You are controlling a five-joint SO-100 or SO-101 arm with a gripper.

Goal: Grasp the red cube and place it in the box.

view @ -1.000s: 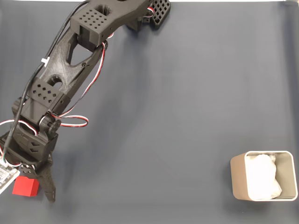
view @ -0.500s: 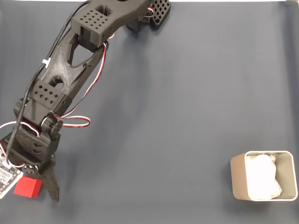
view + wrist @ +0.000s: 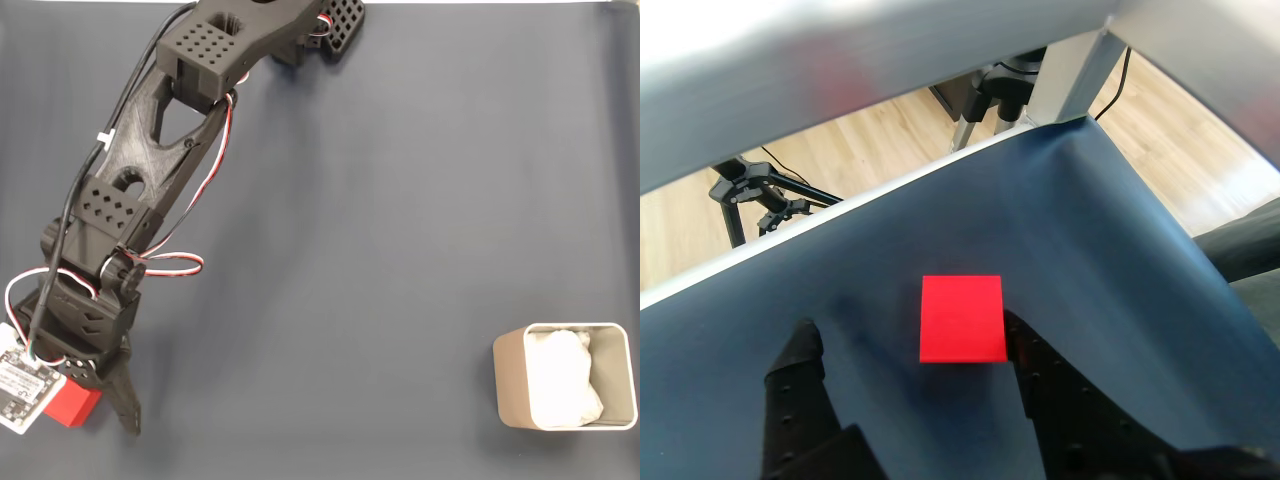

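Where dark blue cloth (image 3: 1110, 250) ends, wooden floor (image 3: 840, 150), tripod (image 3: 760, 195)

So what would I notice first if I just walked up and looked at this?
Probably the red cube, bright against the dark blue table cover; in the wrist view it sits between the open gripper fingers, close beside the one on the right. Next, the big black arm stretching down the left side of the fixed view. Far off at the lower right stands the box with white padding inside.
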